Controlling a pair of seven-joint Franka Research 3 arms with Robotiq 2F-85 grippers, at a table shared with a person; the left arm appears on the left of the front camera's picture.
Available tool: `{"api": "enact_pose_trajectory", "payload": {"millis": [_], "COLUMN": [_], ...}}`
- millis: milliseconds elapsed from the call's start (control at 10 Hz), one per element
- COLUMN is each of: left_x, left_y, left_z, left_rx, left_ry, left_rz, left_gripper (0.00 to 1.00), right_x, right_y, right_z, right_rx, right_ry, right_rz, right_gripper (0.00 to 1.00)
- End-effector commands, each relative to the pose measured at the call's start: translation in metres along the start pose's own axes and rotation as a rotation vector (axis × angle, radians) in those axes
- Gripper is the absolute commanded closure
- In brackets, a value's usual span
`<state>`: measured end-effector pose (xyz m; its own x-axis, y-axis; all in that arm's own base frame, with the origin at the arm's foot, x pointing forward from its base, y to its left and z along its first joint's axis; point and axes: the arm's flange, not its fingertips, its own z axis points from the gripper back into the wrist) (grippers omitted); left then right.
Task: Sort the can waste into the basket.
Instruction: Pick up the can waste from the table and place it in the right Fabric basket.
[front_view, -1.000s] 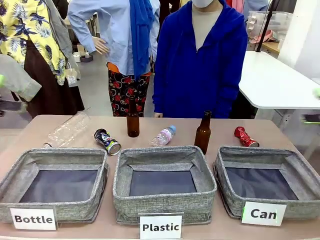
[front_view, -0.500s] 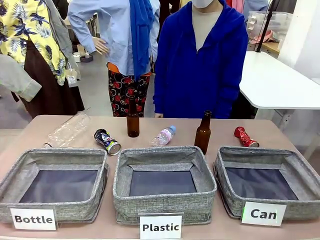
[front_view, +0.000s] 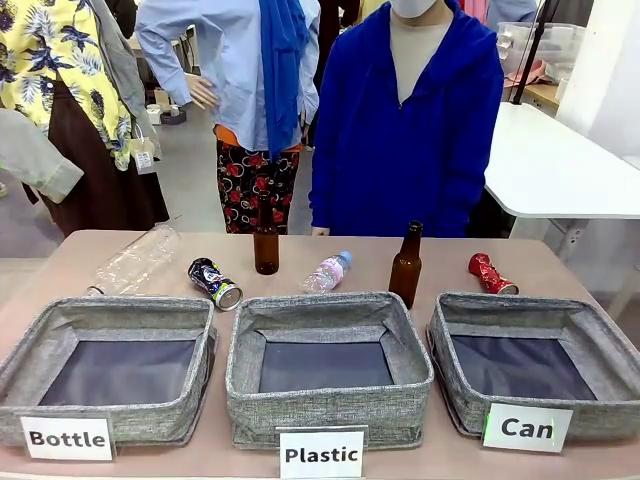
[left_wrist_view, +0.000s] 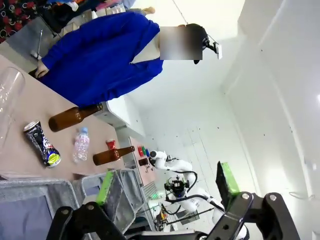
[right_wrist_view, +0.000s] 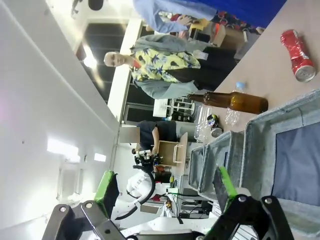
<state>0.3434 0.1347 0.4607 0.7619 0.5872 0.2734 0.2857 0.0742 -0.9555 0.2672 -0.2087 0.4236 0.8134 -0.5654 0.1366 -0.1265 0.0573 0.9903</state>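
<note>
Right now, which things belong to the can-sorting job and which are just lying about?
Job: crushed red can, dark blue-black can, Can basket.
Lying about: left brown bottle, right brown bottle, large clear bottle, small clear bottle, Bottle basket, Plastic basket.

A white table (front_view: 560, 165) stands at three o'clock beyond the tan surface (front_view: 560, 262), with a clear plastic box (front_view: 560, 45) at one o'clock. Grey floor (front_view: 190, 180) shows at ten o'clock. In the left wrist view a plain white wall (left_wrist_view: 280, 75) rises at three o'clock. In the right wrist view a bright lamp (right_wrist_view: 90, 61) glows at ten o'clock.
</note>
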Motion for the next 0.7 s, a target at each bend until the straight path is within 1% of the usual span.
{"api": "enact_pose_trajectory", "payload": {"millis": [0, 300, 400, 500, 600], "left_x": [-0.003, -0.003, -0.003, -0.003, -0.003], "left_y": [0.000, 0.000, 0.000, 0.000, 0.000], "left_z": [0.010, 0.010, 0.010, 0.010, 0.010], "left_rx": [-0.012, -0.012, -0.012, -0.012, -0.012], "left_ry": [0.027, 0.027, 0.027, 0.027, 0.027], "left_rz": [-0.014, -0.014, -0.014, -0.014, -0.014], "left_gripper": [0.00, 0.00, 0.00, 0.00, 0.00], "right_x": [-0.002, -0.002, -0.003, 0.000, 0.005], "right_y": [0.002, 0.002, 0.013, 0.030, 0.050], "right_z": [0.002, 0.000, -0.014, -0.038, -0.074], "right_rx": [0.014, 0.011, -0.061, -0.219, -0.407], "right_ry": [0.017, 0.011, -0.021, -0.013, 0.003], "right_rz": [0.022, 0.001, 0.066, 0.106, 0.167], "right_gripper": [0.00, 0.00, 0.00, 0.00, 0.00]}}
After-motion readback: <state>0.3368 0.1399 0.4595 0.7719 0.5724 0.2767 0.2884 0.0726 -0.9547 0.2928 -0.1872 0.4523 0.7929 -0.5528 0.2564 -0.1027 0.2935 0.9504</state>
